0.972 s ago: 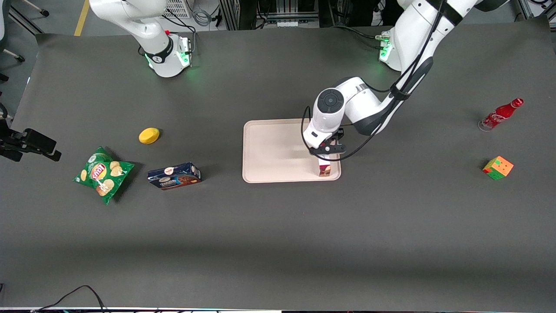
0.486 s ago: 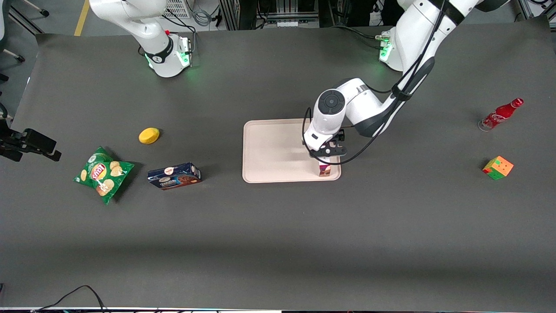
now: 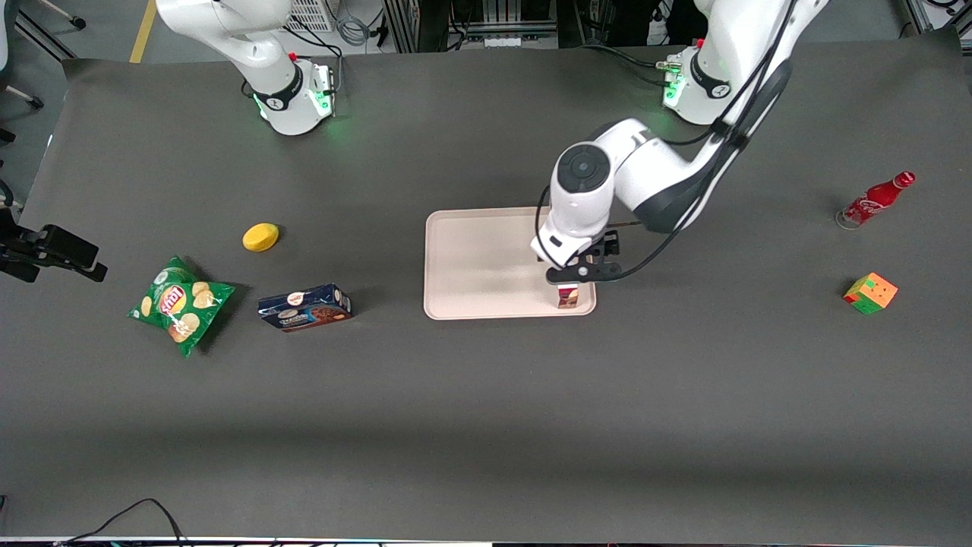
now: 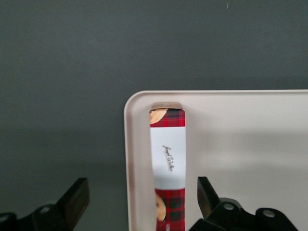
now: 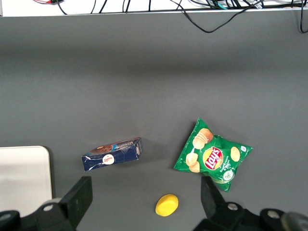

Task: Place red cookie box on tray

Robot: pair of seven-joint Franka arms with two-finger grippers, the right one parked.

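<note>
Red cookie box (image 3: 568,295) lies flat on the tray (image 3: 478,262), along the tray edge nearest the working arm's end of the table, one end close to the tray corner nearest the front camera. In the wrist view the box (image 4: 167,163) runs parallel to the tray rim (image 4: 129,159), just inside it, its end near the rounded corner.

Gripper (image 3: 571,275) hangs above the box, fingers spread wide. Wrist view: gripper (image 4: 142,197) straddles the box, one finger (image 4: 76,199) out over the bare table, the other (image 4: 206,195) over the tray, neither touching the cardboard.

Seen from the tray in the front view:
- blue cookie box (image 3: 304,307) at about 9 o'clock, well apart
- chip bag (image 3: 179,305) farther out at 9 o'clock
- yellow lemon-like object (image 3: 260,237) near 9–10 o'clock
- red bottle (image 3: 875,200) around 2–3 o'clock, toward the working arm's end
- colour cube (image 3: 870,293) about 3 o'clock, nearer the camera than the bottle
</note>
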